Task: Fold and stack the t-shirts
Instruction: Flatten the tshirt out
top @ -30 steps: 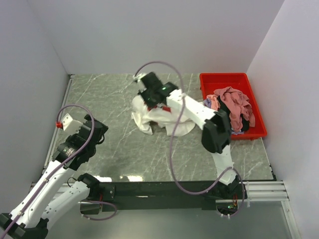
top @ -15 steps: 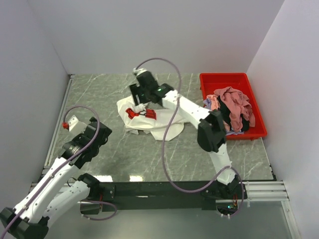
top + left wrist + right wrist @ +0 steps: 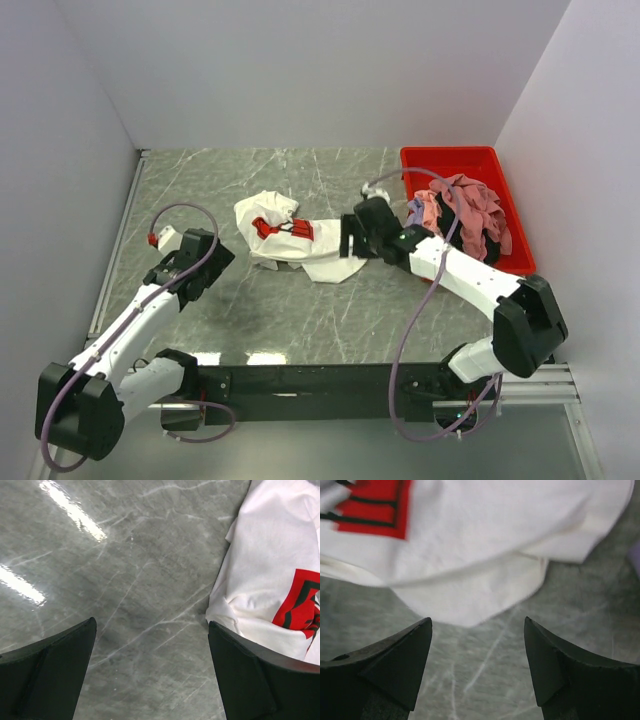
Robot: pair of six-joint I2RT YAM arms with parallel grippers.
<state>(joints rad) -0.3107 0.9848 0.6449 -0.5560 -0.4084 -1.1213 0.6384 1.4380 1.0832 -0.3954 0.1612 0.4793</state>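
Note:
A white t-shirt (image 3: 318, 256) with a red print (image 3: 280, 228) lies crumpled on the grey marble table (image 3: 220, 180), a little behind its middle. My right gripper (image 3: 348, 238) stands open just off the shirt's right edge; in the right wrist view the gripper (image 3: 476, 621) has bare table between its fingers and the white t-shirt (image 3: 485, 540) just ahead. My left gripper (image 3: 205, 262) is open to the left of the shirt; in the left wrist view the gripper (image 3: 151, 625) holds nothing and the white t-shirt (image 3: 275, 575) lies at the right.
A red bin (image 3: 450, 160) at the back right holds a heap of more t-shirts, pink (image 3: 470, 205) on top, with a bit of lavender (image 3: 415, 207) at its left edge. Grey walls close in the table on three sides.
The right gripper opened and let go of the white t-shirt, then drew back to the right. The shirt dropped and lies spread wider. The left arm moved nearer the shirt.

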